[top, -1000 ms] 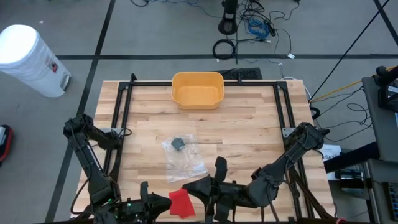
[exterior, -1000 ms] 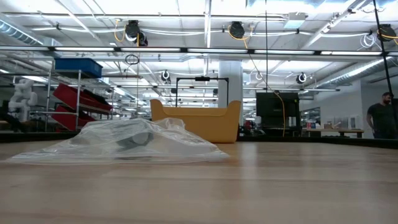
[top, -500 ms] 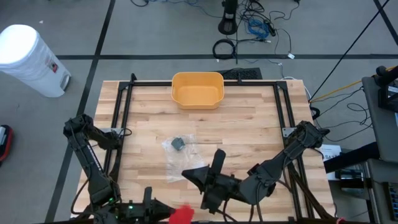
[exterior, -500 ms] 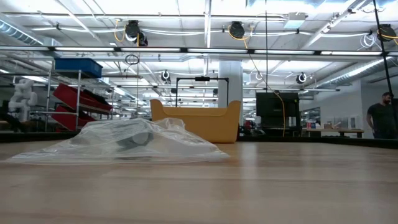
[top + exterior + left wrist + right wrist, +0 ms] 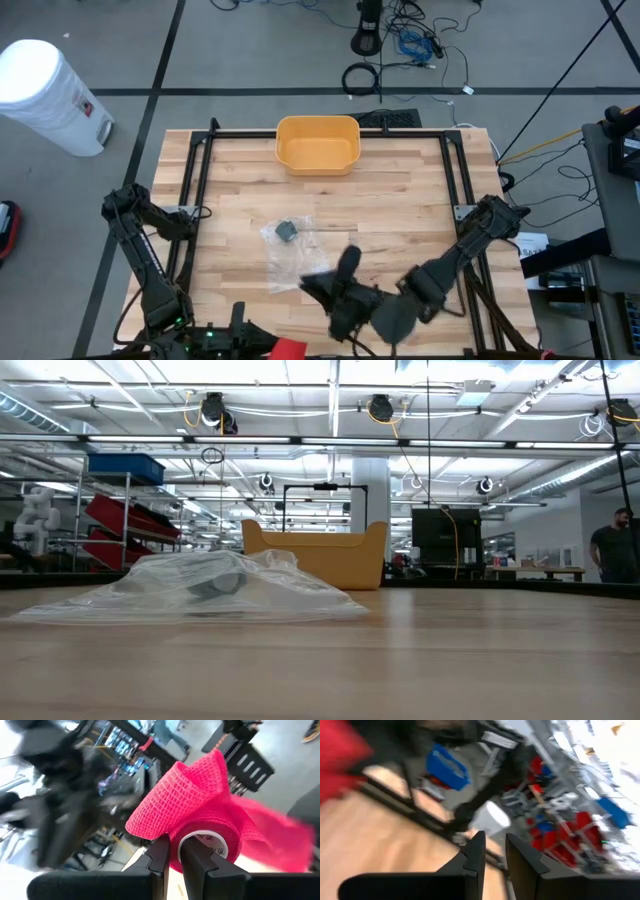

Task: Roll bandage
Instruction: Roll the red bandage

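Wood table (image 5: 400, 200): left gripper (image 5: 172, 855) at the near edge, fingers clamped on the red bandage roll (image 5: 200, 827) (loose end flapping). Right gripper (image 5: 492, 852) near the near edge, fingers slightly apart, empty.

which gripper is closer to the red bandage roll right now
Left. The left gripper is clamped on the red bandage roll at the table's near edge; the right gripper is apart from it, by the plastic bag.
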Controlling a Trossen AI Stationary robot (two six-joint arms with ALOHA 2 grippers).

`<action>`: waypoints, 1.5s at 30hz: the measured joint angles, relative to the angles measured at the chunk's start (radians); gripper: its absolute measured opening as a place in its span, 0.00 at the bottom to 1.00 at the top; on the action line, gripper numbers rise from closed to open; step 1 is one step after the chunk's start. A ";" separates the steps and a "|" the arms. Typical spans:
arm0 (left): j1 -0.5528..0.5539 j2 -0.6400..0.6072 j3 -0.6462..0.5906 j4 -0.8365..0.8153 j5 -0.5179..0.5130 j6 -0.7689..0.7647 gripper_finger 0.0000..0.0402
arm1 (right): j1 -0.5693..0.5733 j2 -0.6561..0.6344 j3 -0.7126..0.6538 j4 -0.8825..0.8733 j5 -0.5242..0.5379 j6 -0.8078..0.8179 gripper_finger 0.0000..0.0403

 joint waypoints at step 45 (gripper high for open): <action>0.018 0.000 0.000 0.031 -0.056 0.000 0.10 | 0.179 0.222 -0.001 0.210 0.224 -0.450 0.55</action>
